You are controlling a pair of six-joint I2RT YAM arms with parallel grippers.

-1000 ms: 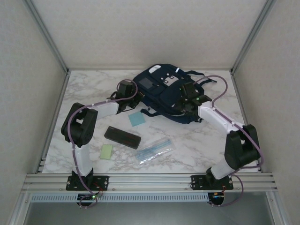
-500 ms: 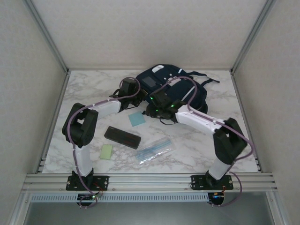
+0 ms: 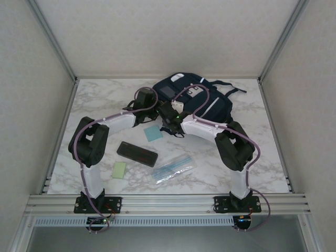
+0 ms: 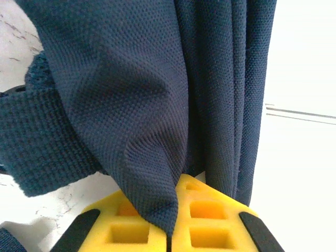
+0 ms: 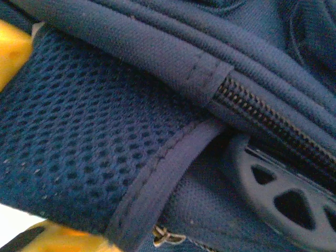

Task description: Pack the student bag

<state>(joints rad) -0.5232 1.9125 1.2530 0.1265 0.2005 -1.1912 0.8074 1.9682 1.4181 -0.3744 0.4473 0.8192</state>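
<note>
lying at the far side of the marble worktop, a little right of centre, the student bag rests flat with its grey square patch facing up. its long axis slants from the far left corner toward the near right, and its dark straps trail off the far right end. which end is the top i can't make out from above.

the bag is soft navy cloth: a fine pebbled weave that hangs in loose vertical folds, a wide ribbed webbing strap, an open honeycomb mesh panel edged in smooth stitched binding, a dark coil zip, and a rounded plastic piece with triangular cut-outs.

the left claw sits at the bag's left edge, its yellow pads pressed together with a thin fold of the navy cloth pinched between them. the right claw reaches across to the bag's near left edge, just beside the left one; its pads stand partly apart and the padded mesh part fills the gap, touching both.

nearer the arms lie a blue square, a black case, a green pad and a clear packet, all apart from the bag.
</note>
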